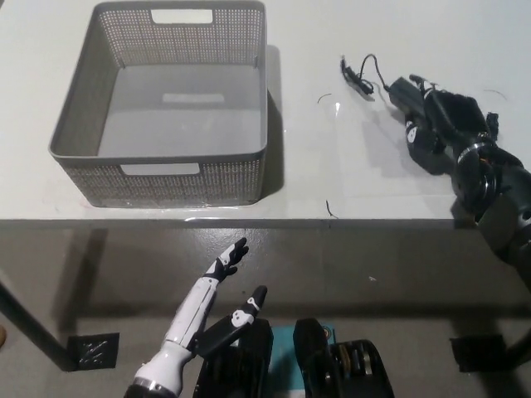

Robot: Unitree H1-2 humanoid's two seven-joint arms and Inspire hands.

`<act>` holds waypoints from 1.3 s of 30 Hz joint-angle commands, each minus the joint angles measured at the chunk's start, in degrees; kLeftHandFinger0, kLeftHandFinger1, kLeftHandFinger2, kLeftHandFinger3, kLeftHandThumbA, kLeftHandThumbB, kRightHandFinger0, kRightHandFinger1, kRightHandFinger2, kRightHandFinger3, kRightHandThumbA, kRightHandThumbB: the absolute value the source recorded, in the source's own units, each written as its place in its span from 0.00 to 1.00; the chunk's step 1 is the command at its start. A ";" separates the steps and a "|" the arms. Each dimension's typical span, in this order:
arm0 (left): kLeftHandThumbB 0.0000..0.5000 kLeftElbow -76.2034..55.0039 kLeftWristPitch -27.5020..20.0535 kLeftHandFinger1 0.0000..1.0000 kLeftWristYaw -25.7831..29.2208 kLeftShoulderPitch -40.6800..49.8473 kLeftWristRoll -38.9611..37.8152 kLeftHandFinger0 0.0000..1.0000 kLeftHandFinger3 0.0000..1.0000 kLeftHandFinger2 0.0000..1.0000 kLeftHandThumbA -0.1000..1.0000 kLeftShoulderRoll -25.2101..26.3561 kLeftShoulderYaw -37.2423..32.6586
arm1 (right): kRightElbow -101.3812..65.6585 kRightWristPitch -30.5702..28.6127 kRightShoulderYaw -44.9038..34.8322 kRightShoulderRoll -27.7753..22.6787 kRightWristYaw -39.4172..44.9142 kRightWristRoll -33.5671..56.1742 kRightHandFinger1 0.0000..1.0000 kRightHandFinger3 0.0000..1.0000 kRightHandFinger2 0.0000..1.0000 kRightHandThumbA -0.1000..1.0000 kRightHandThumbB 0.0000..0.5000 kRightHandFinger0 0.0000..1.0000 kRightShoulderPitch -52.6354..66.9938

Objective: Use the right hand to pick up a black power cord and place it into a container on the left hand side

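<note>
Power cord (390, 83): black, over the white table's right part, well apart from the basket; adapter block sits at the fingertips of the right hand, thin lead runs up and left to a small plug end near the far side.
Left hand (222, 278): white, nearest the camera, below the table edge at lower left; fingers extended and apart, holding nothing; at rest, since the task gives it no work.
Table (332, 157): white top, front edge crossing the view; a few small dark marks on it near the front edge and beside the cord.
Right hand (440, 124): black, reaching in from the right over the table; fingers curled around the adapter block. The block is largely covered by the hand, so a firm hold cannot be confirmed; judged to be holding and lifting it.
Basket (83, 108): grey perforated container with handle cut-outs, on the table's left part; nothing inside, open top facing up to receive the cord.
Stage: pickup under way; adapter block already lifted off the table, by appearance.
Risk: trailing lead may drag or snag on the basket rim during transfer.
</note>
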 commanded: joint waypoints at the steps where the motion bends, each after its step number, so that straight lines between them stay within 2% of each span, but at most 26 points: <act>1: 0.00 -0.84 -1.01 1.00 -0.63 -1.50 -1.56 1.00 1.00 1.00 0.67 0.52 0.72 | -1.78 -5.72 -1.82 -1.17 -7.53 1.33 0.53 1.00 0.87 0.00 0.31 0.02 -7.14; 3: 0.00 -0.86 -0.78 1.00 -0.77 -1.56 -1.88 1.00 1.00 1.00 0.66 0.39 0.79 | -2.31 -6.01 -1.72 -1.55 -9.38 0.64 0.46 0.97 0.84 0.00 0.33 0.00 -8.06; 4: 0.00 -0.89 -0.73 1.00 -0.81 -1.52 -1.99 1.00 1.00 1.00 0.66 0.30 0.80 | -2.92 -5.59 -1.75 -1.78 -9.72 0.36 0.45 0.97 0.83 0.00 0.31 0.00 -8.56; 5: 0.00 -0.98 -0.56 1.00 -0.89 -1.50 -2.01 1.00 1.00 1.00 0.66 0.27 0.82 | -3.21 -5.23 -1.84 -1.88 -9.57 0.33 0.46 0.98 0.84 0.00 0.31 0.00 -8.85; 7: 0.00 -1.05 -0.39 1.00 -0.95 -1.59 -1.98 1.00 1.00 1.00 0.69 0.28 0.90 | -4.31 -4.81 -2.83 -2.27 -8.12 1.26 0.49 0.99 0.87 0.00 0.25 0.00 -9.74; 8: 0.00 -1.01 -0.37 1.00 -1.01 -1.72 -2.08 1.00 1.00 1.00 0.69 0.28 0.98 | -5.42 -4.83 -3.12 -2.71 -7.93 1.26 0.47 0.96 0.84 0.00 0.26 0.00 -10.21; 11: 0.00 -0.77 -0.68 1.00 -1.42 -1.95 -2.61 1.00 1.00 1.00 0.68 0.41 1.00 | -8.04 -4.48 -3.93 -3.61 -7.58 1.08 0.46 0.93 0.83 0.00 0.36 0.00 -10.79; 14: 0.00 -1.19 -0.11 1.00 -1.70 -1.89 -2.86 1.00 1.00 1.00 0.66 0.39 1.03 | -9.75 -4.66 -4.90 -4.14 -7.12 1.42 0.45 0.93 0.82 0.00 0.32 0.00 -11.32; 16: 0.01 -1.30 0.21 1.00 -1.54 -1.86 -2.35 1.00 1.00 1.00 0.68 0.35 1.04 | -12.77 -3.13 -5.70 -4.73 -5.83 1.33 0.45 0.95 0.83 0.00 0.33 0.00 -12.04; 18: 0.00 -1.32 0.14 1.00 -1.61 -1.87 -2.28 1.00 1.00 1.00 0.68 0.36 1.06 | -14.54 -3.82 -6.33 -5.13 -5.47 1.38 0.43 0.87 0.81 0.00 0.35 0.01 -12.39; 19: 0.00 -1.34 0.05 1.00 -1.66 -1.79 -2.30 1.00 1.00 1.00 0.68 0.38 1.08 | -15.62 -3.59 -6.83 -5.17 -5.05 1.49 0.38 0.79 0.76 0.00 0.37 0.00 -12.73; 21: 0.00 -1.53 0.19 1.00 -1.69 -1.62 -2.18 1.00 1.00 1.00 0.67 0.43 1.09 | -17.84 -2.05 -7.64 -4.96 -3.49 1.85 0.33 0.73 0.74 0.00 0.38 0.00 -13.38; 24: 0.00 -1.27 -0.31 1.00 -1.66 -1.61 -2.38 1.00 1.00 1.00 0.65 0.29 1.16 | -20.23 -0.87 -7.80 -4.28 -3.01 0.83 0.32 0.68 0.74 0.00 0.42 0.00 -14.67; 28: 0.00 -0.28 -1.36 1.00 -1.39 -1.63 -2.48 1.00 1.00 1.00 0.66 0.17 1.23 | -21.65 -1.30 -7.76 -2.71 -3.38 0.55 0.30 0.64 0.71 0.00 0.39 0.00 -15.55; 30: 0.00 0.00 -1.64 1.00 -1.35 -1.65 -2.64 1.00 1.00 1.00 0.66 0.09 1.26 | -21.93 -2.89 -7.70 -1.67 -3.47 0.92 0.29 0.63 0.69 0.00 0.40 0.00 -15.92; 33: 0.01 0.07 -2.06 1.00 -1.17 -1.41 -2.52 1.00 1.00 1.00 0.66 -0.10 1.13 | -23.08 -3.21 -7.40 0.12 -3.43 0.82 0.29 0.70 0.70 0.00 0.38 0.00 -15.84; 36: 0.00 0.18 -2.40 1.00 -1.03 -1.09 -1.92 1.00 1.00 1.00 0.64 0.01 0.84 | -24.44 -2.81 -7.15 2.68 -3.62 0.60 0.28 0.73 0.69 0.00 0.42 0.00 -15.61; 37: 0.02 -0.04 -1.82 1.00 -1.01 -1.10 -1.39 1.00 1.00 1.00 0.68 0.04 0.71 | -24.77 -2.31 -6.90 3.52 -3.94 0.05 0.27 0.75 0.69 0.00 0.44 0.00 -15.64; 39: 0.04 -0.66 -0.87 1.00 -1.26 -1.01 -1.30 1.00 1.00 1.00 0.70 0.00 0.62 | -25.02 -2.82 -6.50 5.11 -4.27 -0.39 0.26 0.71 0.69 0.00 0.45 0.00 -15.77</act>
